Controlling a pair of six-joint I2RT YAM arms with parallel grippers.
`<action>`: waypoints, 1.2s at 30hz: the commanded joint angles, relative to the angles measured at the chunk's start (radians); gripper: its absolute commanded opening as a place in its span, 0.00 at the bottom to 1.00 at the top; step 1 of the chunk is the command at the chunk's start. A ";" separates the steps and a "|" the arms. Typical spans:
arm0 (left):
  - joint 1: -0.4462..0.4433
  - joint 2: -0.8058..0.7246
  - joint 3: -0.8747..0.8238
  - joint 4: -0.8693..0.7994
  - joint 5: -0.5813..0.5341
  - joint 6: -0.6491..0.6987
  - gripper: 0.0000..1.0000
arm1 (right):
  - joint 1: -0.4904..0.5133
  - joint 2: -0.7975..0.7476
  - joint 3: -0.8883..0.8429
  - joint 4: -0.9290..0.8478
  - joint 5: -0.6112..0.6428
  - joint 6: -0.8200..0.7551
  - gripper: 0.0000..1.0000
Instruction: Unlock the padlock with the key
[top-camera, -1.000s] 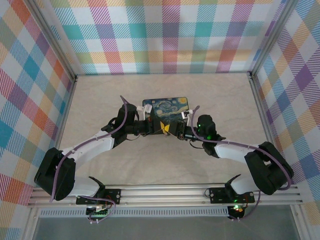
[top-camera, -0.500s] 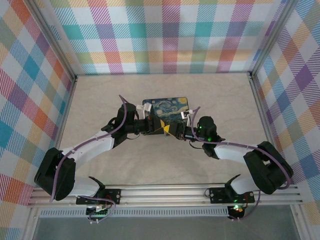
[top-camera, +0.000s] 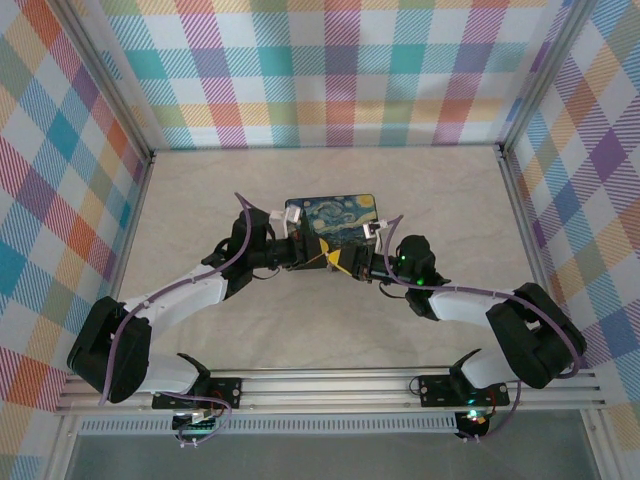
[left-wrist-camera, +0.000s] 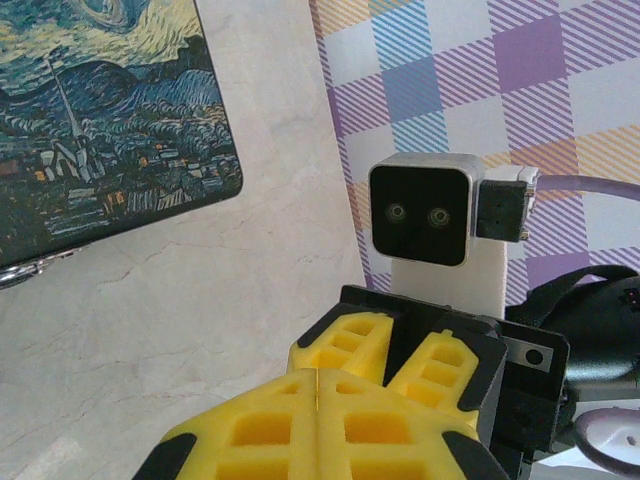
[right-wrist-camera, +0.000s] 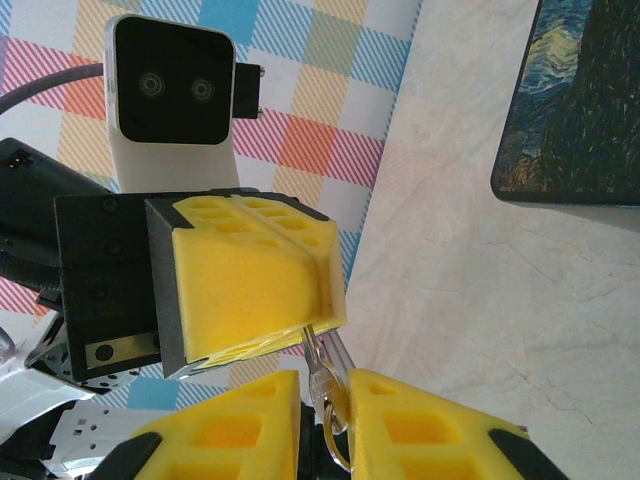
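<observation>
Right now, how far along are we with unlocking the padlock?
Done: the key is off the table, held between the grippers near the painted box. In hand: left gripper is shut on its tip; right gripper flanks its ring, grip unclear. Left: inserting and turning it.

The right gripper (right-wrist-camera: 325, 405) is hiding the lower half of the key (right-wrist-camera: 322, 372); the left gripper (right-wrist-camera: 318, 322) is covering its tip; picture edges are cropping the painted box (right-wrist-camera: 590, 100).
</observation>
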 joint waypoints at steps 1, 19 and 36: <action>0.013 -0.017 -0.013 0.031 -0.022 -0.008 0.00 | 0.012 -0.013 -0.008 0.104 -0.014 0.020 0.20; 0.016 -0.030 -0.004 -0.065 -0.089 0.035 0.09 | 0.023 -0.124 0.019 -0.147 0.065 -0.094 0.01; -0.161 0.014 0.042 -0.430 -0.537 0.240 0.62 | -0.107 -0.363 0.132 -1.053 0.262 -0.517 0.00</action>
